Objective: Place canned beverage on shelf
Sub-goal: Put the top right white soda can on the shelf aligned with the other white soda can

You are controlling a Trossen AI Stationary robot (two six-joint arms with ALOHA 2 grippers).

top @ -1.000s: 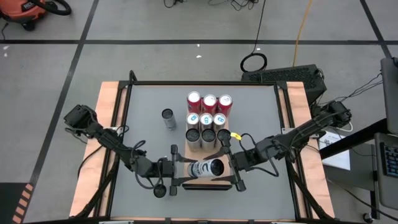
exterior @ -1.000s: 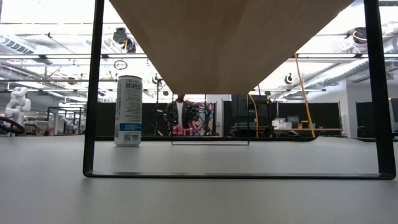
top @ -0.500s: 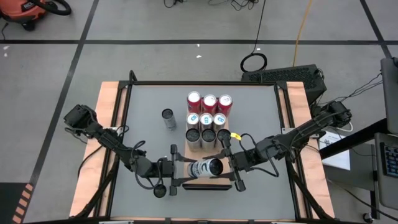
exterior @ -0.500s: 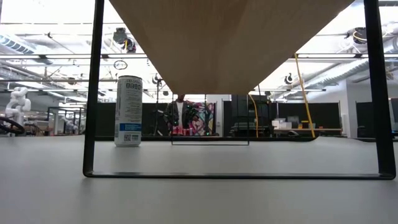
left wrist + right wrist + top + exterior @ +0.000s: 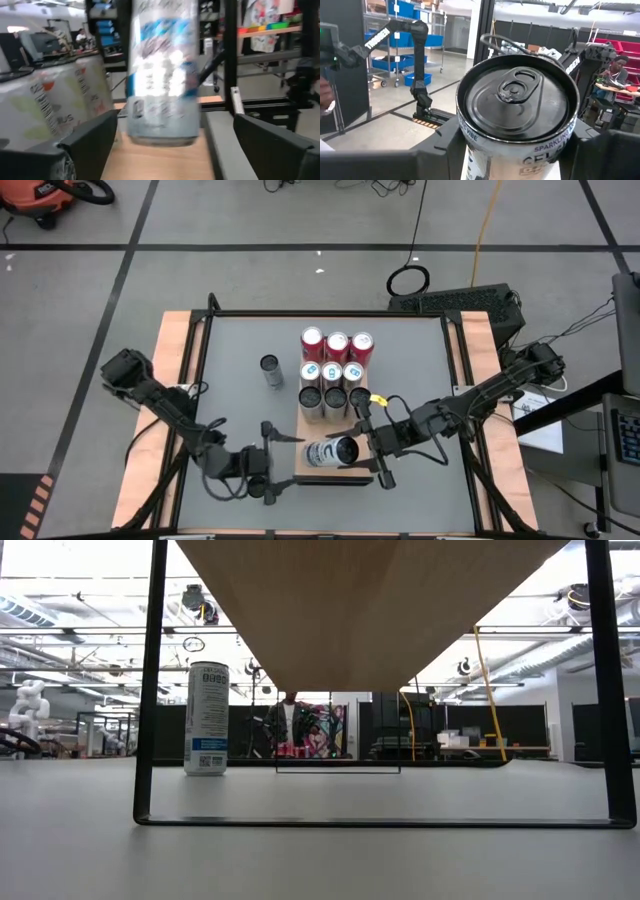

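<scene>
**Grey tabletop with shelf, cans and two grippers**

Grey tabletop [image 5: 240,420], framed by a dark rail, carries every item, as the high view shows. Light-brown wood-grain shelf [image 5: 330,473] runs front to back down the table's middle; in the low view its underside [image 5: 370,600] fills the upper frame, flanked by dark uprights. Nine cans stand upright in a three-by-three block [image 5: 335,375] at the shelf's far end: red tops farthest back, white tops in the middle row, dark tops nearest the grippers. A single can [image 5: 270,370] stands alone on the tabletop, to the left of the block and well apart from it; the low view shows it upright [image 5: 206,718], white with a blue band.

The canned beverage [image 5: 333,450] is held in the air over the near part of the shelf, its dark lid towards the right arm. The right gripper [image 5: 372,448] is clamped on it at the lid end; the right wrist view shows the lid [image 5: 517,97] close between the two dark fingers. The left gripper [image 5: 268,462] sits off the can's other end, apart from it, fingers spread wide; its wrist view shows the can [image 5: 162,75] between and beyond the fingers [image 5: 90,142], untouched.
</scene>
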